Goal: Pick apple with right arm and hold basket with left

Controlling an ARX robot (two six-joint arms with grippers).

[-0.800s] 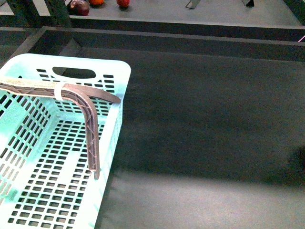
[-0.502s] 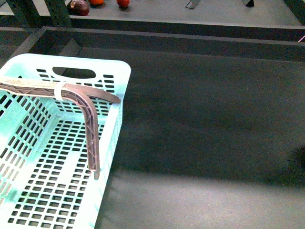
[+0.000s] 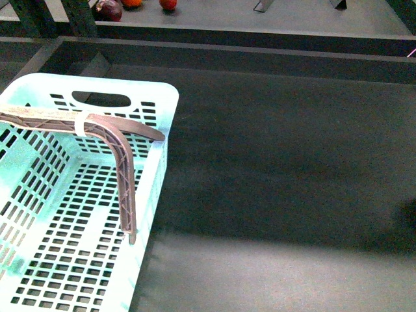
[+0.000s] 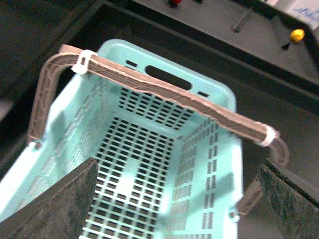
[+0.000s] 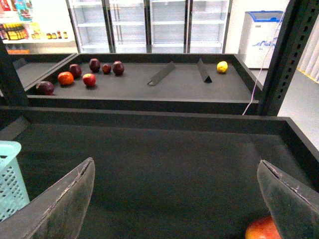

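Observation:
The turquoise basket (image 3: 78,195) stands at the left of the dark tray, its brown handle (image 3: 97,127) raised over the opening. In the left wrist view my left gripper (image 4: 182,199) hangs open above the basket (image 4: 219,99), its fingers apart from the handle (image 4: 164,92), which crosses beyond them. In the right wrist view a red apple with a yellowish patch (image 5: 261,230) lies low on the tray floor, cut off by the picture edge and partly behind one finger (image 5: 291,199). My right gripper (image 5: 177,199) is open and holds nothing. Neither gripper shows in the front view.
A raised back shelf (image 5: 174,82) carries several dark maroon fruits (image 5: 118,67), an orange one (image 5: 65,78), a small red one (image 5: 89,79) and a yellow one (image 5: 222,66). The tray's dark walls (image 3: 260,55) ring the floor. The basket's corner (image 5: 10,179) shows in the right wrist view.

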